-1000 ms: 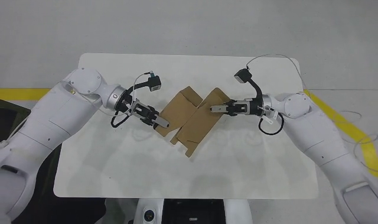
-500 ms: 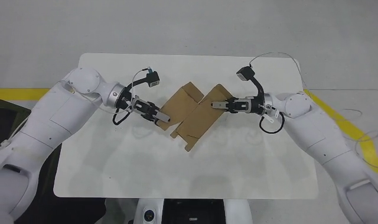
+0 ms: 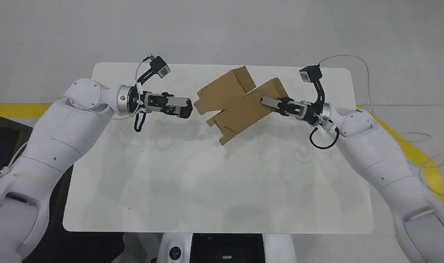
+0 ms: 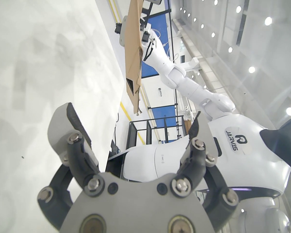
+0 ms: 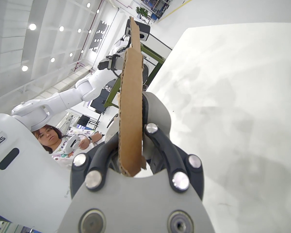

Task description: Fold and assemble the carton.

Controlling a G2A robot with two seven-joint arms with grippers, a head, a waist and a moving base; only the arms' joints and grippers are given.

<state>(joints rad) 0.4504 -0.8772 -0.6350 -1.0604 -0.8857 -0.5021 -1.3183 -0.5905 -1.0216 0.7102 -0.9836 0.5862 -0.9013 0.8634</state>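
Over the far half of the white bench (image 3: 208, 193), the flat brown corrugated-cardboard carton (image 3: 232, 103) hangs as an unopened blank. Its panels lie pressed together, and one end flap juts toward the middle of the bench. From my left wrist it shows edge-on and appears lifted clear of the surface.

My right pincer (image 3: 267, 102) is clamped on the carton's edge at the end nearest that arm. The right wrist view shows the board pinched between the fingers (image 5: 157, 112). My left pincer (image 3: 186, 108) sits just beside the opposite end with its jaws apart. It holds nothing, and a narrow gap separates it from the cardboard.

I judge the work to be at its opening stage. The blank is gripped at one end only, no panel has been squared up and no flap has been folded.

The next move falls to my left pincer. It has to cross that gap in line with the thin edge and take hold of the free end. Ideally it catches one layer and not both, so that the two pincers can work the layers apart into a tube.

My right grip will have to hold firm while that happens. A light sheet hung from one end is likely to swing or flex when touched. Once the tube is opened, the end flaps will probably fold more easily with the carton braced against the bench.
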